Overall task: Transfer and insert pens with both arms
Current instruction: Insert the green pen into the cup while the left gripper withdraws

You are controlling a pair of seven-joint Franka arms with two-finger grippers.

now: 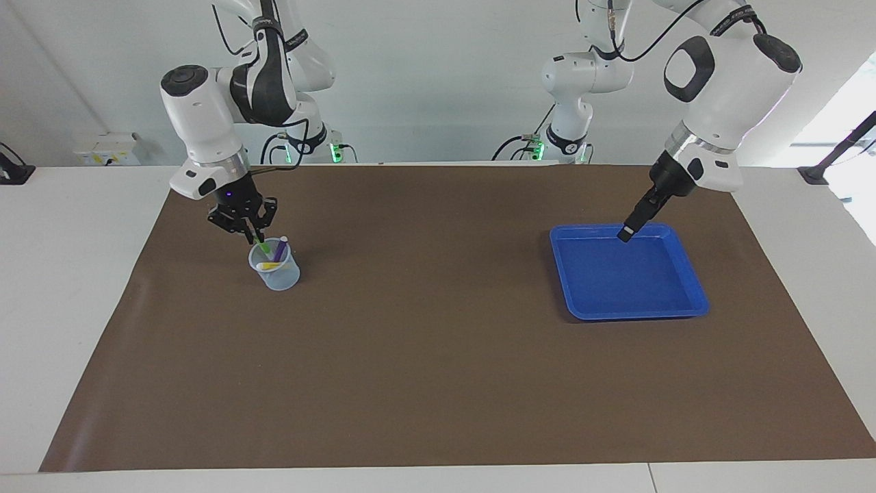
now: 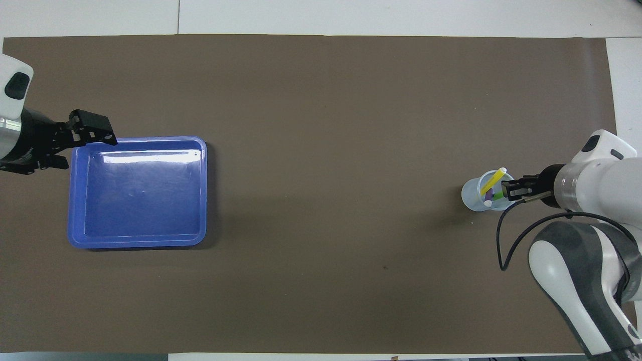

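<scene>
Three pens in the cup, one tray, two arms.
On the bench (image 1: 438,411) we count a clear cup (image 1: 276,274) near the right arm's end with yellow pen (image 1: 272,265), purple pen (image 1: 281,247) and green pen (image 1: 261,244), the last beside the right gripper (image 1: 254,236) fingers; the left gripper (image 1: 626,233), open, tilts over the blue tray (image 1: 629,311) rim.

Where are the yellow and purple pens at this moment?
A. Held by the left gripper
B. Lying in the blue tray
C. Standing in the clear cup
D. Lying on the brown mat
C. The yellow pen and purple pen lean inside the clear cup; the blue tray holds nothing.
</scene>
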